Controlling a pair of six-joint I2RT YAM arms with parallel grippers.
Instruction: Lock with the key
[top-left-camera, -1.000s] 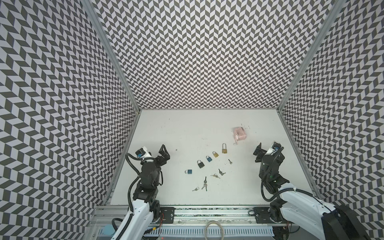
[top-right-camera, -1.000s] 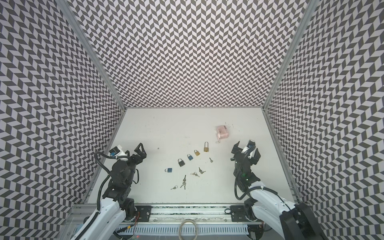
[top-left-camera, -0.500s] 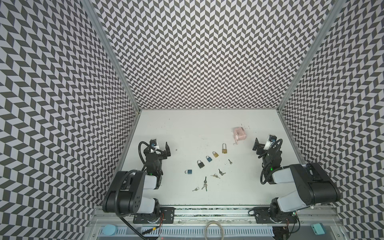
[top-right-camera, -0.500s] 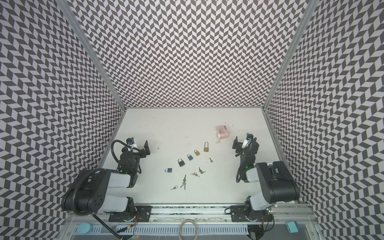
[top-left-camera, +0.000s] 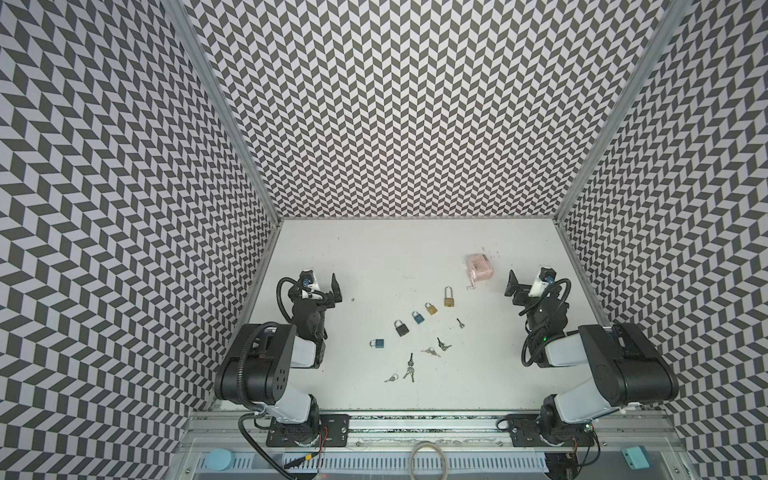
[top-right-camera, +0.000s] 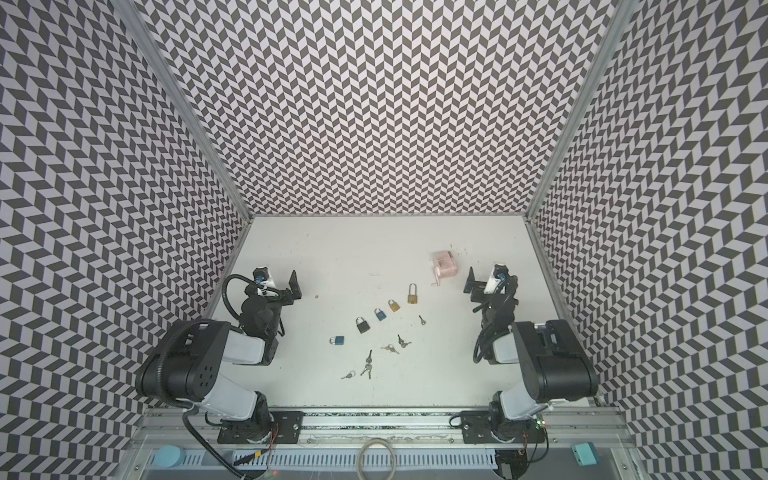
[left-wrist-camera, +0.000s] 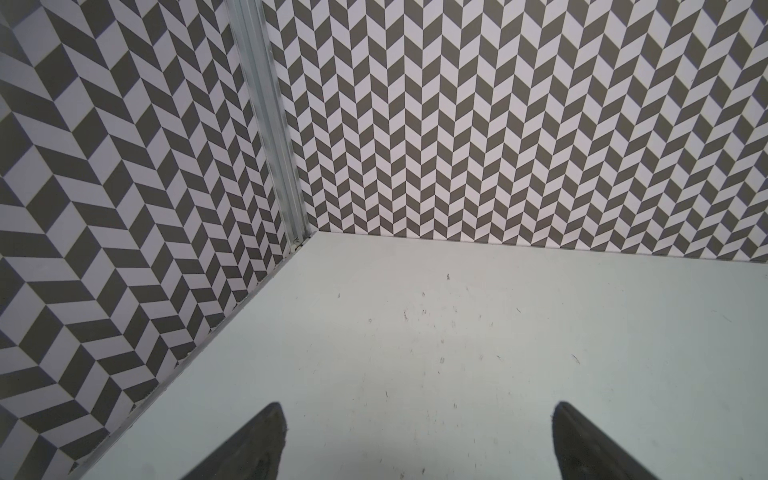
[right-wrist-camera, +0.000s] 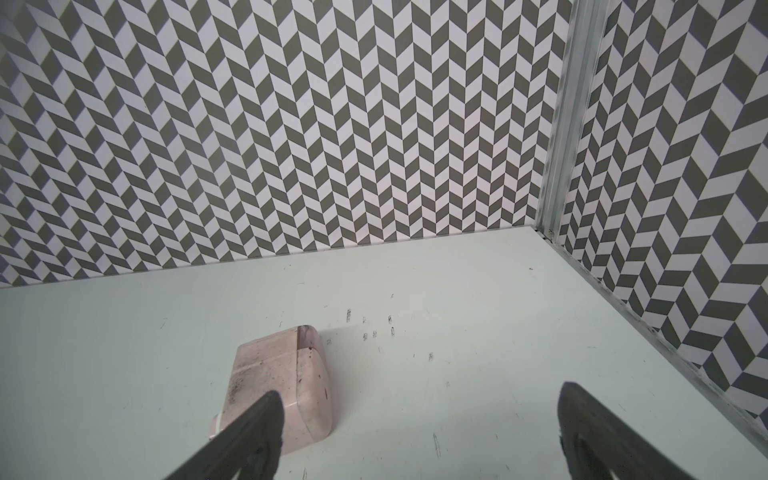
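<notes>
elbows (top-left-camera: 253, 374) (top-left-camera: 631, 374) now up, both grippers (left-wrist-camera: 419, 415) (right-wrist-camera: 419, 399) wide

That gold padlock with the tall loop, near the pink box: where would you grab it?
Probably by the body of the brass padlock, straight from above, squeezing its two side edges. It lies flat on the table, loop pointing at the back wall, so its broad faces can't be pinched.

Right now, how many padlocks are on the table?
5, in a diagonal row: wide blue padlock nearest the front, black padlock, small blue padlock, small brass padlock, tall brass padlock farthest back. None looks hidden.
</notes>
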